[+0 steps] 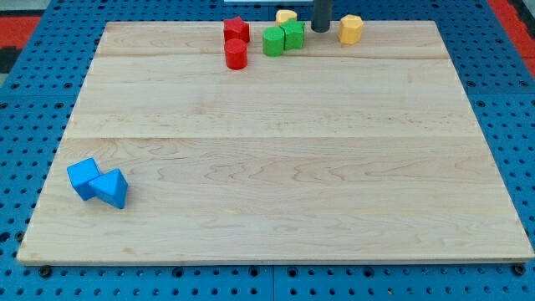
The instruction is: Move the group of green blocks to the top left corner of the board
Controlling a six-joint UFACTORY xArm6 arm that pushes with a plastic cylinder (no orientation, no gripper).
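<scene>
Two green blocks sit together near the board's top edge, a little right of centre: a green block [273, 41] on the left touching a green star-shaped block on the right. My tip [321, 30] is just to the right of the green star-shaped block, a short gap away, between it and a yellow hexagonal block [351, 28]. The rod comes down from the view's top.
A red star-like block [236, 30] and a red cylinder [236, 54] lie just left of the green blocks. A small yellow block [286, 16] sits behind the green star-shaped block. A blue cube [83, 177] and blue triangular block [111, 188] lie at the bottom left. The wooden board [276, 167] rests on a blue pegboard.
</scene>
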